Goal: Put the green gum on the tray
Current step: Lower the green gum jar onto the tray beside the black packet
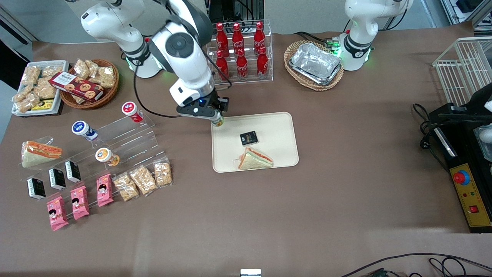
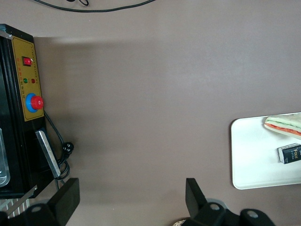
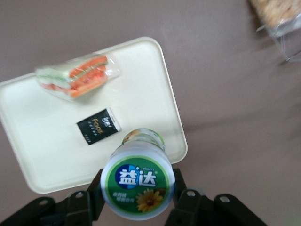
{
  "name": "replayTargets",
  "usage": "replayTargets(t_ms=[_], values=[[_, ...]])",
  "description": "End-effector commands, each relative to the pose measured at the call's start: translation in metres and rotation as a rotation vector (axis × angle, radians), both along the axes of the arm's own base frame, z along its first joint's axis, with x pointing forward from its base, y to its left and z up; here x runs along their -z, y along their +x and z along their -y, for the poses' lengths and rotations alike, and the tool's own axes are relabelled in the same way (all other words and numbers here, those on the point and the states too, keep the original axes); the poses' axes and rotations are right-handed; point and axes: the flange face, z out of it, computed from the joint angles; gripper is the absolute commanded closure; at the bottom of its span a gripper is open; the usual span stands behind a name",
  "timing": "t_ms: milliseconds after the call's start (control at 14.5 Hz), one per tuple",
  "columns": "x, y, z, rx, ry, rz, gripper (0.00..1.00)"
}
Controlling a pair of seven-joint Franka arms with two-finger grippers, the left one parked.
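The green gum (image 3: 137, 181) is a small white canister with a green-ringed lid, and my right gripper (image 3: 137, 193) is shut on it with a finger on each side. In the front view the gripper (image 1: 216, 120) hangs above the tray's (image 1: 276, 127) corner nearest the working arm's base, and the green gum (image 1: 218, 122) pokes out beneath it. The tray (image 3: 141, 94) is cream-beige and carries a wrapped sandwich (image 1: 254, 159) and a small black packet (image 1: 248, 138).
Toward the working arm's end of the table stands a clear stepped rack with red-lidded (image 1: 131, 110), blue-lidded (image 1: 83, 129) and orange-lidded (image 1: 106, 156) canisters, plus snack packets. A rack of red cola bottles (image 1: 239, 52) and a basket of foil trays (image 1: 315, 63) stand farther back.
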Motion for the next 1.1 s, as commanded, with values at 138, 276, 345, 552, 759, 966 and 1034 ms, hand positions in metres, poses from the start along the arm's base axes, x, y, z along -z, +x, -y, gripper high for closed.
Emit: replayTargets(t_ms=[138,276,345,552,759,966,1034], values=[[0.093,-0.012,-0.005,0.026,0.011,0.017,0.95],[0.120,-0.025,-0.014,0.019,0.019,0.029,0.95],[0.129,-0.027,-0.017,0.039,0.017,0.026,0.95],[0.146,-0.035,-0.027,0.030,0.016,0.026,0.94],[0.150,-0.036,-0.027,0.031,0.014,0.024,0.70],[0.150,-0.037,-0.028,0.011,0.004,0.033,0.22],[0.150,-0.037,-0.028,0.010,0.003,0.034,0.10]])
